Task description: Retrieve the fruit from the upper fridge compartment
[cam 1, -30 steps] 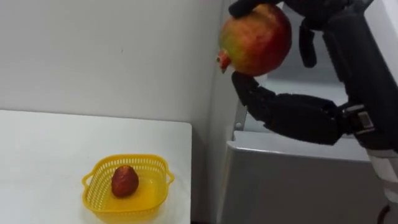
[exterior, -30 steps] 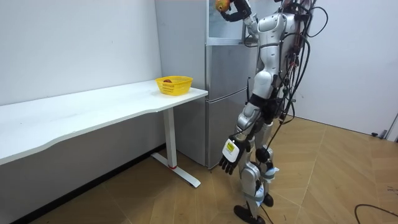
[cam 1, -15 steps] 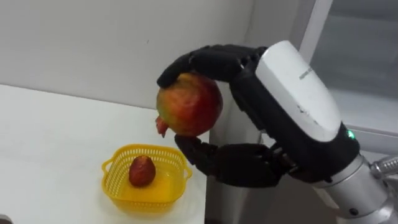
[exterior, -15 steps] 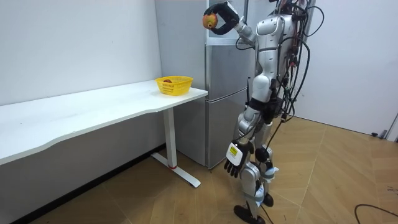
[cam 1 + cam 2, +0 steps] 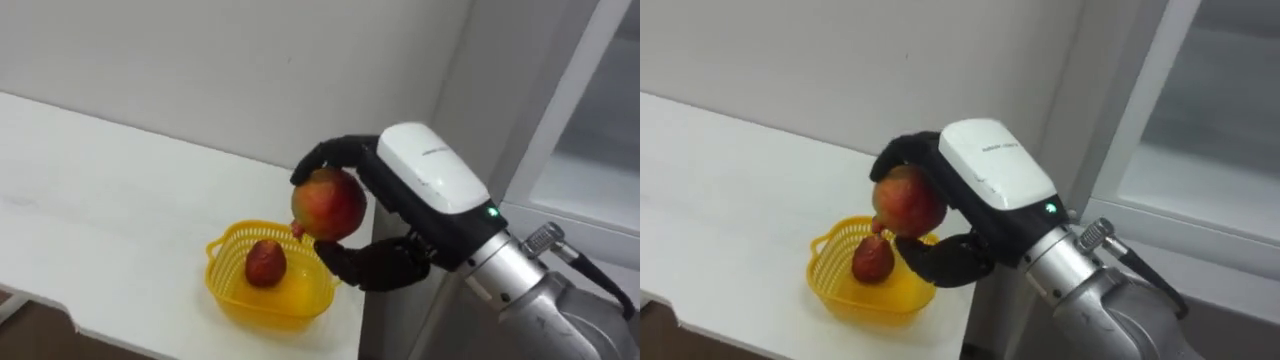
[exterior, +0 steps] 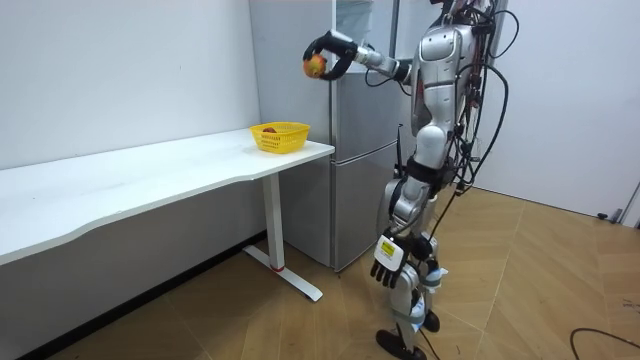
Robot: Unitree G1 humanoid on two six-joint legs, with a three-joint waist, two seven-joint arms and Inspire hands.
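The robot's right hand (image 5: pixel 425 185) grips a round red-and-yellow pomegranate (image 5: pixel 328 204), fingers curled over its top and thumb beneath it. The fruit hangs in the air just above the yellow plastic mesh basket (image 5: pixel 262 305), over the basket's edge nearest the hand. Inside the basket lies a smaller dark red fruit (image 5: pixel 265 263). The basket stands on a white table (image 5: pixel 110 190), near the table's end. Beyond that end, beside the basket, rises a tall grey fridge (image 6: pixel 360 170), and the robot stands before it. Its left hand (image 6: pixel 386 262) hangs by its thigh, well below the basket, fingers relaxed.
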